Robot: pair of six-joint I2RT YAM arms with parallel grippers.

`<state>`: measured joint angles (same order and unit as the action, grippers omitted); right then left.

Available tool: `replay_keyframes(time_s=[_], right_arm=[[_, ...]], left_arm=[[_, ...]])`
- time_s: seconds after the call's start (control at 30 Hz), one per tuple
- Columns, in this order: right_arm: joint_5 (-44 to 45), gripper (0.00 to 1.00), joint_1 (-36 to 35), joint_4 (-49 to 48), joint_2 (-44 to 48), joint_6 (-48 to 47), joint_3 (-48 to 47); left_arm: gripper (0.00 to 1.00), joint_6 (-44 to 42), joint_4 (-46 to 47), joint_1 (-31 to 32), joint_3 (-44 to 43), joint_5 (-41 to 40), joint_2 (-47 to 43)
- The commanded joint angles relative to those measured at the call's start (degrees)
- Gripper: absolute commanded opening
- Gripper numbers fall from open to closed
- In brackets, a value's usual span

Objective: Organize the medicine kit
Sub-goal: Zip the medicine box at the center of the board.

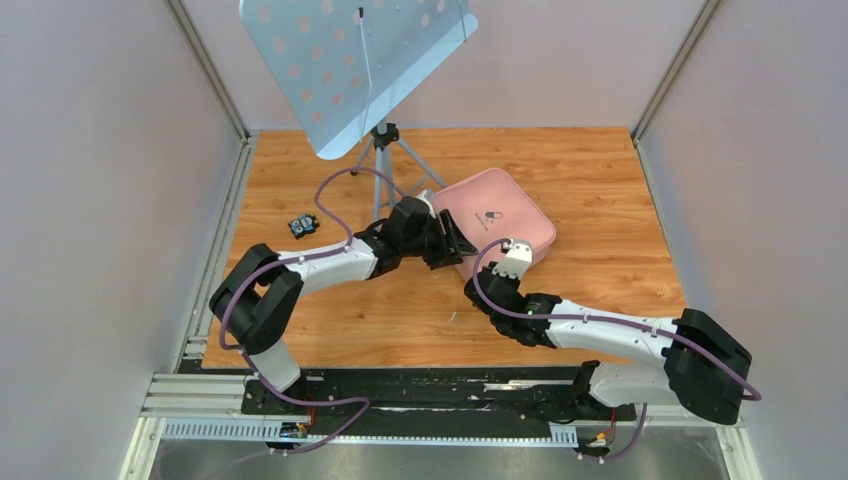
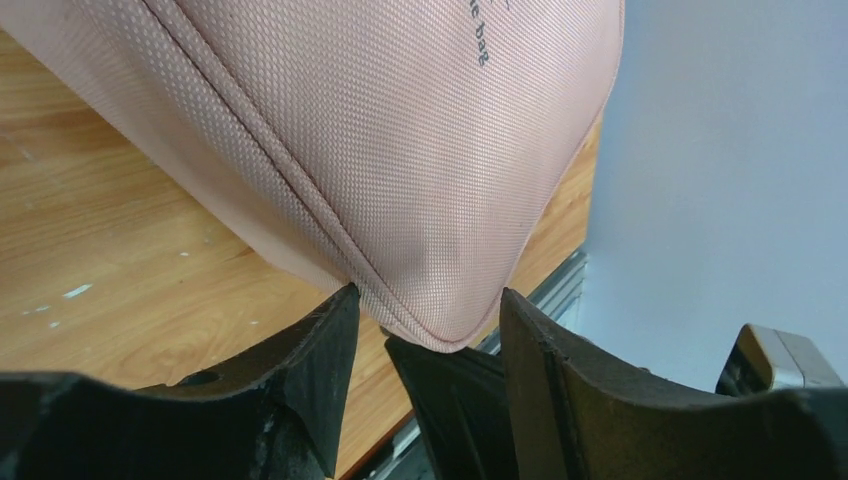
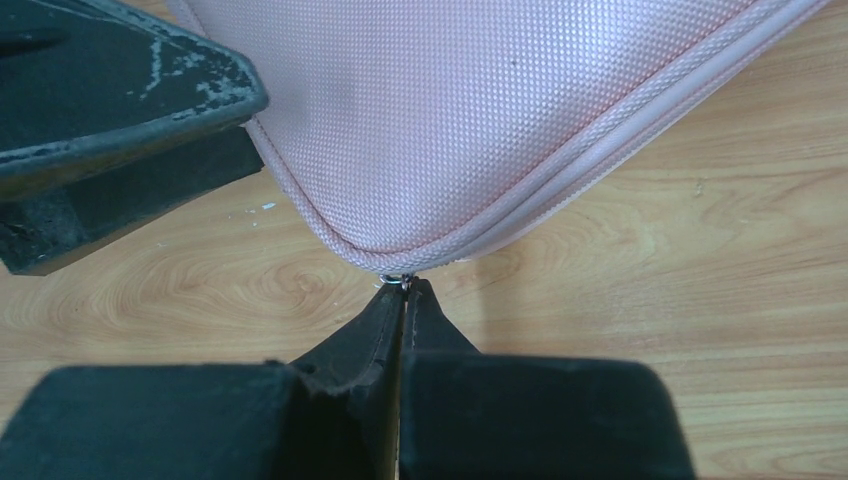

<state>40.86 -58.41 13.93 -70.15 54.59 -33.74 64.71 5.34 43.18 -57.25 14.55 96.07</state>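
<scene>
The medicine kit [image 1: 500, 215] is a pink zip case lying closed on the wooden table, its dark pill logo facing up. My left gripper [image 1: 455, 245] is at its near corner. In the left wrist view the jaws stand astride that rounded corner [image 2: 430, 250], and both fingertips [image 2: 345, 300] touch the fabric. My right gripper [image 1: 510, 245] is at the near corner. In the right wrist view its jaws [image 3: 405, 290] are pressed together on the small metal zip pull [image 3: 400, 279] under the kit's seam [image 3: 450, 130].
A perforated blue music stand [image 1: 350, 70] on a tripod rises behind the left arm. A small black object [image 1: 302, 226] lies on the table to the left. Grey walls [image 1: 100, 200] close in both sides. The left gripper's finger [image 3: 120, 100] shows at the top left of the right wrist view.
</scene>
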Motion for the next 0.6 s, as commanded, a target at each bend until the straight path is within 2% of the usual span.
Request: replay_keyframes(time_s=[0.0,0.2,0.57], right_arm=[[1.7,0.00,0.2,-1.7,0.1,0.7,-0.3],[1.7,0.00,0.2,-2.0,-0.2,0.2,-0.7],[1.2,0.00,0.2,-2.5,-0.7,-0.1,-0.8]], left_arm=[[0.60,5.0,6.8,0.8,-0.1,1.7,2.1],[0.55,6.6,6.2,1.8,0.4,1.4,2.4],[0.61,10.2,6.1,4.4,1.7,-0.4,1.0]])
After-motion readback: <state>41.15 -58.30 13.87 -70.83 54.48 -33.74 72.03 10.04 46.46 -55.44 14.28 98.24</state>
